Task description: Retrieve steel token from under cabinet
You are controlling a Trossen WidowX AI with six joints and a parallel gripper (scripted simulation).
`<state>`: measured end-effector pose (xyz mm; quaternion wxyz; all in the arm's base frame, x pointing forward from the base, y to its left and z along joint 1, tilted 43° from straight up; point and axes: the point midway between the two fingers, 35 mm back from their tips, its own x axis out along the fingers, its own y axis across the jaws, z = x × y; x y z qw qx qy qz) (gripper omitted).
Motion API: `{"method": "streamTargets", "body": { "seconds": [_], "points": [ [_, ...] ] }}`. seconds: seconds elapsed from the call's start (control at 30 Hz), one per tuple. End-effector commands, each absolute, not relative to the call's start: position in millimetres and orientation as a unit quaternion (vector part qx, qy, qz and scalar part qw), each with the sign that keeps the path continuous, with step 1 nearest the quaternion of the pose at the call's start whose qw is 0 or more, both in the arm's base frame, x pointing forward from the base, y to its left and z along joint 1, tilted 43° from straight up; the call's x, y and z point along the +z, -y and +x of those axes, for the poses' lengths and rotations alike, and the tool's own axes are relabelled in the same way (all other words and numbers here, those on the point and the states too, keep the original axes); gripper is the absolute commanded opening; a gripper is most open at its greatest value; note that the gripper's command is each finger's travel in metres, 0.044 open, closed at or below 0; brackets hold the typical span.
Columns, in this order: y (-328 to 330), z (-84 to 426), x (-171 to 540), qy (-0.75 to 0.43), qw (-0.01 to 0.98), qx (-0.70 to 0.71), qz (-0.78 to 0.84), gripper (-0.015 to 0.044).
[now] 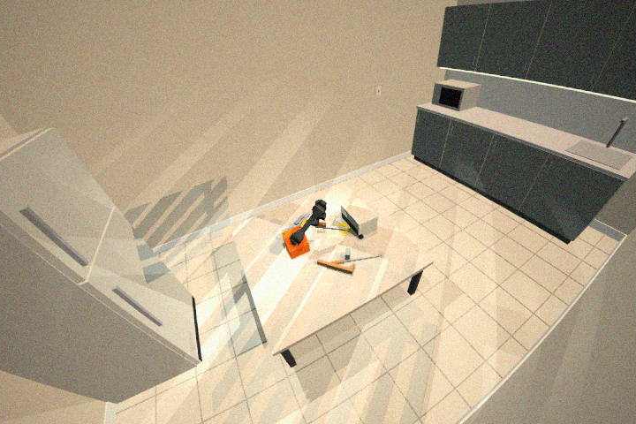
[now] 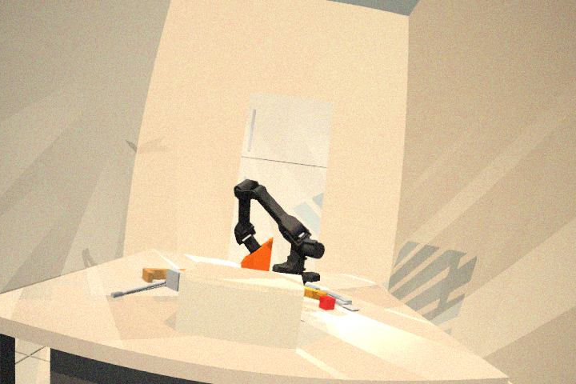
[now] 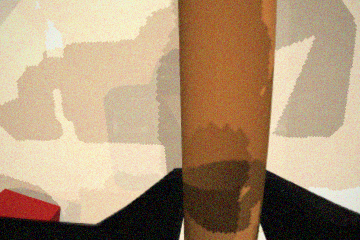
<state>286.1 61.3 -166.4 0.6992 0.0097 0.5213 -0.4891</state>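
The white cabinet [image 1: 367,223] [image 2: 238,310] stands on the table, its dark front facing the arm. Its vent slots are too small to read, and I see no token. The yellow marked area [image 1: 345,230] lies in front of it. My gripper [image 1: 321,224] [image 3: 217,177] is shut on an orange-brown tool handle [image 3: 227,75], close in front of the arm base. A thin grey shaft [image 1: 335,228] runs from the handle over the marked area toward the cabinet front. Whether its tip is under the cabinet, I cannot tell. In the exterior view the cabinet hides the tool.
A red block [image 2: 327,302] [image 3: 24,206] lies near the gripper, beside a yellow piece [image 2: 314,293] and flat grey pieces [image 2: 338,296]. An orange-brown bar [image 1: 335,266] and a grey rod [image 1: 366,258] [image 2: 139,288] with a grey block lie on the other side. A small black object [image 1: 359,236] is at the cabinet's front corner.
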Motion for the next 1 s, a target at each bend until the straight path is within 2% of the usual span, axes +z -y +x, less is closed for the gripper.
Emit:
{"method": "streamTargets", "body": {
  "seconds": [0.0,0.97],
  "points": [
    [-60,289,-161,-0.516,0.706,-0.486,0.008,0.0],
    [-40,281,-142,-0.516,0.705,-0.486,0.007,0.0]
  ]
}}
